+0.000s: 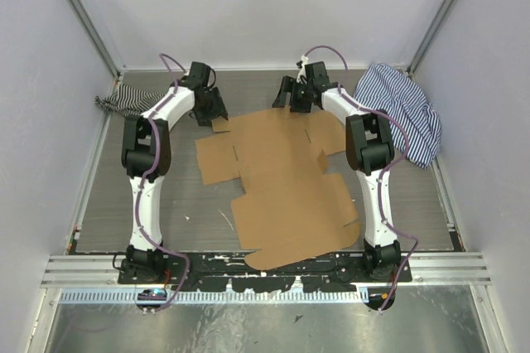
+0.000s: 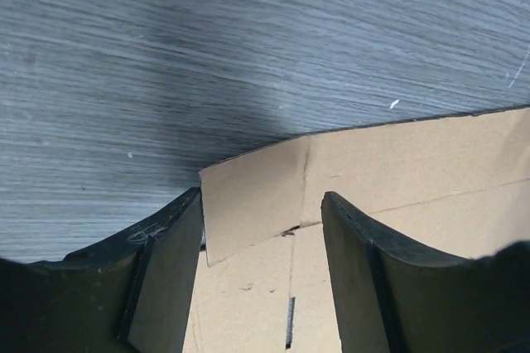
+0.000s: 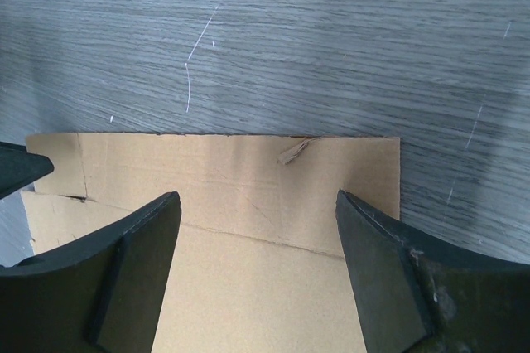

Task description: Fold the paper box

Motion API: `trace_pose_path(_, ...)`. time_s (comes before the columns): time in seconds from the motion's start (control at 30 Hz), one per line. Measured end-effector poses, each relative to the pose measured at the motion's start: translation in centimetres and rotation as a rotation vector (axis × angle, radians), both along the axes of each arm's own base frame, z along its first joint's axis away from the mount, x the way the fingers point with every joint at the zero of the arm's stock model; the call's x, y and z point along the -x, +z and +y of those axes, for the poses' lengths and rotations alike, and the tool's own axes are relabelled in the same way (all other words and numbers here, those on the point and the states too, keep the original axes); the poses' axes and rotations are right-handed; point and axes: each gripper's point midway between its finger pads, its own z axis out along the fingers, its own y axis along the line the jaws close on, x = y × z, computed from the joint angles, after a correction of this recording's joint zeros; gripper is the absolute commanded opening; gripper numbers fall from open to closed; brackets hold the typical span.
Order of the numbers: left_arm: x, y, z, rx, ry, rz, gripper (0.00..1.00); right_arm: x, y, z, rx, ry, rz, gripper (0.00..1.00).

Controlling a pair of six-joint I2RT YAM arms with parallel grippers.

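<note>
1. The box lies flat on the table, the first fold not yet begun.
2. Left gripper and right gripper hover, jaws spread, gripping nothing (each straddles a far-edge flap).
3. Next: pinch flaps, lift upright.

The paper box is plain brown cardboard, unprinted. Under it the table is grey with a fine wood grain and thin white scratches. My left arm and right arm are white with black joints, my fingers black, my cables purple. The right cloth is blue-and-white striped, and the left cloth is dark-and-white striped.
</note>
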Motion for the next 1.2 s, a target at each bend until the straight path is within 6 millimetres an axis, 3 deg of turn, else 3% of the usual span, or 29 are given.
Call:
trace_pose_path(0.27, -1.4, 2.4, -1.4, 0.005, -0.027, -0.064, 0.62, -0.2, 0.0, 0.0, 0.001, -0.001, -0.005, 0.82)
trace_pose_path(0.5, -2.3, 4.5, -4.8, 0.055, -0.076, -0.120, 0.62, -0.2, 0.0, 0.0, 0.000, -0.002, -0.005, 0.82)
trace_pose_path(0.77, -3.0, 2.5, -7.4, 0.080, -0.111, -0.098, 0.61, -0.2, -0.1, 0.0, 0.000, -0.001, -0.004, 0.82)
trace_pose_path(1.0, -3.0, 0.1, -7.6, 0.076, -0.104, -0.061, 0.61, -0.2, 0.0, 0.0, 0.000, -0.001, -0.004, 0.82)
trace_pose_path(1.2, -3.1, 0.1, -7.5, 0.067, -0.098, -0.056, 0.61, -0.2, -0.1, 0.0, 0.000, -0.002, -0.004, 0.82)
